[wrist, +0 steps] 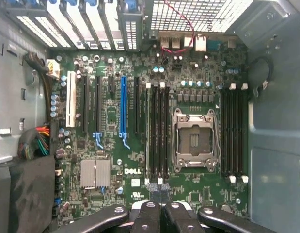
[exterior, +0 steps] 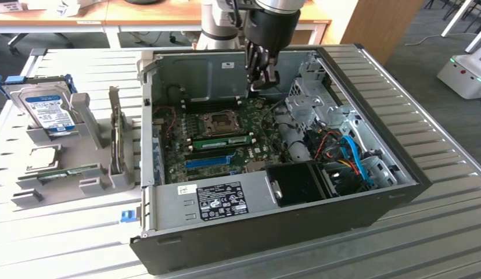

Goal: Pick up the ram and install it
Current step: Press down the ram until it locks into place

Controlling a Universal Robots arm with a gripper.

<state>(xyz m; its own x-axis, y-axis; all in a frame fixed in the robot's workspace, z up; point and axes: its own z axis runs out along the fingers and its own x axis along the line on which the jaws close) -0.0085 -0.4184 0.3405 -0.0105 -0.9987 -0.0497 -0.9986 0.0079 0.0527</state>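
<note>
The ram (exterior: 225,141), a narrow green stick with a white sticker, stands in a memory slot between the CPU socket (exterior: 222,122) and the blue slot (exterior: 208,161) on the motherboard. In the wrist view it shows edge-on as a pale strip (wrist: 148,133) beside the black slots. My gripper (exterior: 260,86) hangs above the far part of the open computer case, clear of the ram. Its fingers are shut together with nothing between them, and in the wrist view the gripper (wrist: 156,187) lines up with the end of the memory slots.
The open black case (exterior: 395,192) lies on a slatted table. At the exterior view's left a grey holder (exterior: 93,183) carries a silver hard drive (exterior: 47,110) and another green board (exterior: 58,173). Cables (exterior: 353,157) and a drive cage (exterior: 314,96) fill the case's right side.
</note>
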